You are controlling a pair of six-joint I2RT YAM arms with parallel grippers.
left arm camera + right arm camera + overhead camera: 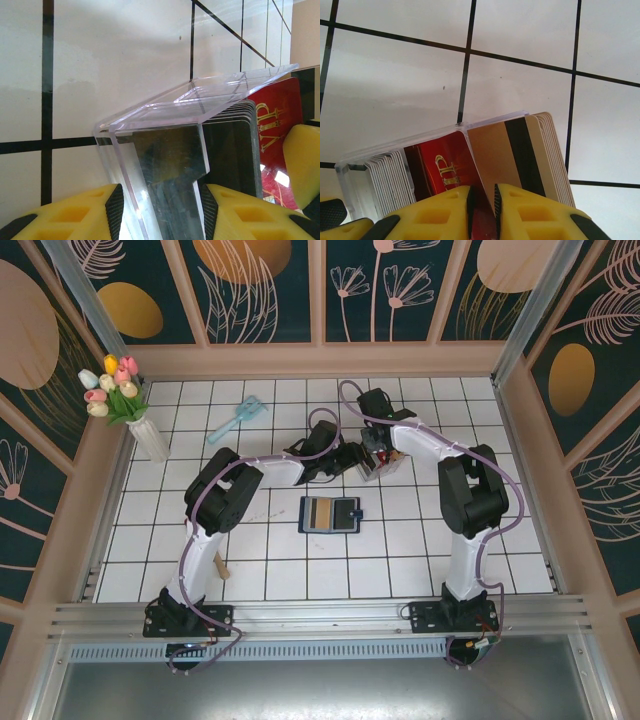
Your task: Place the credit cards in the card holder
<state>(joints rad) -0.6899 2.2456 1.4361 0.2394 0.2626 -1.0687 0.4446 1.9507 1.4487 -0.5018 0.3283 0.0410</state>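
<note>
Check the right gripper first. Its yellow fingers are pressed nearly together, closing on the edge of the red card beside the tan-gold card, which stands tilted in the clear rack. A black stripe runs down that card. The red card stands just beside it in the same rack.

Next, check the left gripper. Its black pads sit on either side of the rack without clamping it.

Locate the card holder on the table, nearer the arm bases. It lies open, apart from both grippers. A tan patch shows in its left half; at this size you cannot tell whether that is a seated card.

Treat the task as far from complete. At least two cards sit in the rack, so each must be drawn out, carried and slotted into the holder.

For markings, read the gold lettering "VIP" on the red card in the left wrist view. No other writing is legible.
</note>
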